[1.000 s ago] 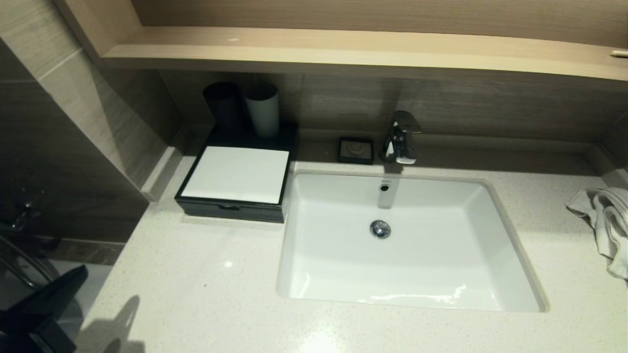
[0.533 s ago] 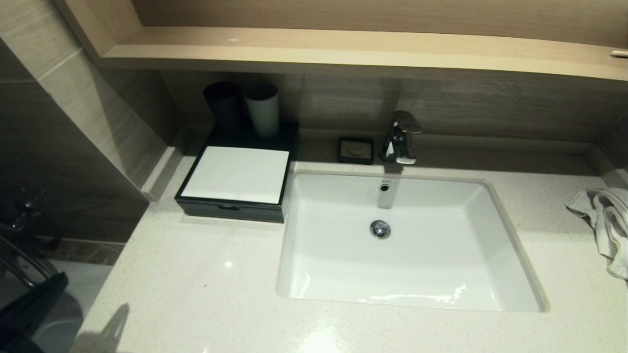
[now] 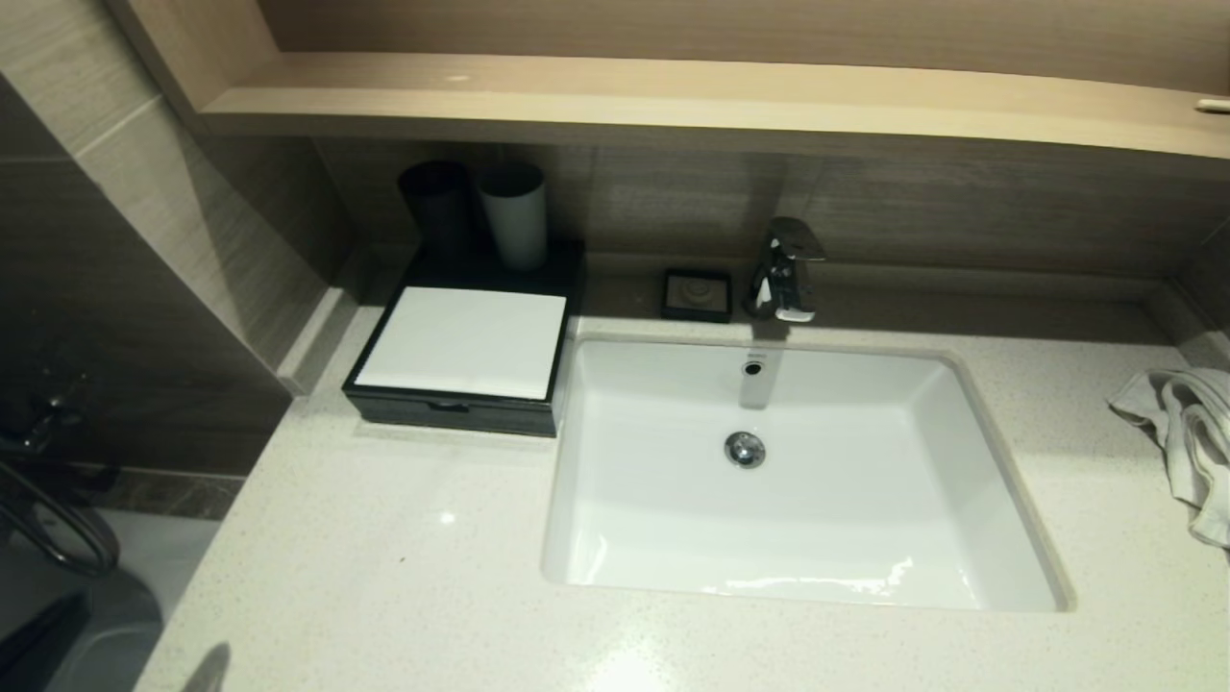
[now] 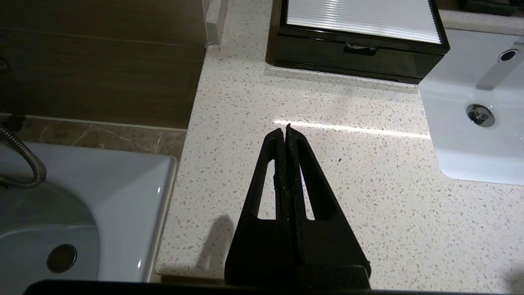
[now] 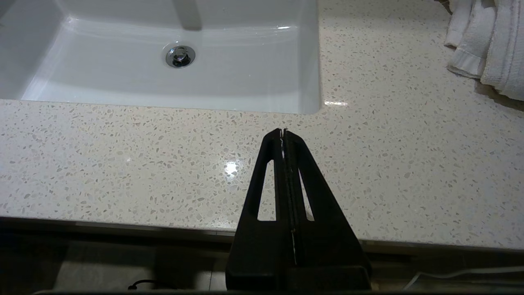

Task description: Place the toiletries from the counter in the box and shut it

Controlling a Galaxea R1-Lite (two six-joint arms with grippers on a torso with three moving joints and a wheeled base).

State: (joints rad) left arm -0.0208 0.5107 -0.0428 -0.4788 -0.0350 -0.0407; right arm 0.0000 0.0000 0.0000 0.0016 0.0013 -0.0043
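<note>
- I am seeing the box (image 3: 459, 358) sitting at the back left corner of the surface (image 3: 384, 567), just beside the left rim of the sink (image 3: 798, 481), its drawer front pushed in flush and its white top panel facing up.
- My left claw (image 4: 285, 130) is hanging above the front left edge of the surface with its two black fingers pressed together and nothing between them; the box is lying well ahead of its tips, toward the back wall, with bare speckled stone between the two.
- In the head view only a dark sliver of the left arm (image 3: 38, 639) is showing at the bottom left, off the surface's left edge.
- My right claw (image 5: 283, 133) is sitting pinched closed and empty over the front edge of the surface, near the sink's front right corner; the box is not showing in that wrist view.
- I am not finding any sachets anywhere on the surface in these views.
- A dark cup (image 3: 437, 207) and a pale cup (image 3: 514, 213) are standing side by side at the box's back end.
- A small black soap dish (image 3: 698, 293) is lying against the back edge, just left of the tap (image 3: 786, 269).
- A crumpled white towel (image 3: 1187, 437) is lying at the right edge of the surface.
</note>
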